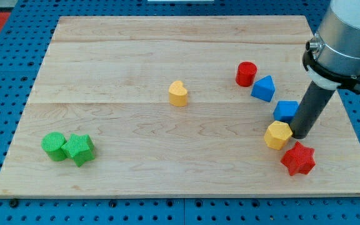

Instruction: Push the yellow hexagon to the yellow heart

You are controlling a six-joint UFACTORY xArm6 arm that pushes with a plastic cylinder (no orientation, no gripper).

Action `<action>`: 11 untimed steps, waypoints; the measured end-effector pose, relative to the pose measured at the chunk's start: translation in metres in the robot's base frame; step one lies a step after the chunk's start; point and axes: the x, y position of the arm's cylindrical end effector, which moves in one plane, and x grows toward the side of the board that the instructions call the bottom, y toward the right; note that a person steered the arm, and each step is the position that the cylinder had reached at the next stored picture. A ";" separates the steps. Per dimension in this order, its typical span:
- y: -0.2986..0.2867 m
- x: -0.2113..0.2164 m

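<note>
The yellow hexagon [278,135] lies at the view's right on the wooden board [167,56]. My tip [299,135] touches its right side. The yellow heart [178,94] stands near the board's middle, well to the left of and above the hexagon. The rod partly hides the blue cube [285,110] behind it.
A red cylinder [246,74] and a blue triangular block [264,88] lie above the blue cube. A red star [298,159] lies just below and to the right of the hexagon. A green cylinder [54,146] and a green star-like block [79,149] sit at the bottom left.
</note>
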 end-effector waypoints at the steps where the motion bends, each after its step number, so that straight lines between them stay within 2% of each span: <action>1: -0.002 0.000; 3: -0.083 0.000; 4: -0.083 0.000; 7: -0.076 0.054; 8: -0.078 0.057; 10: -0.096 0.047; 11: -0.117 0.024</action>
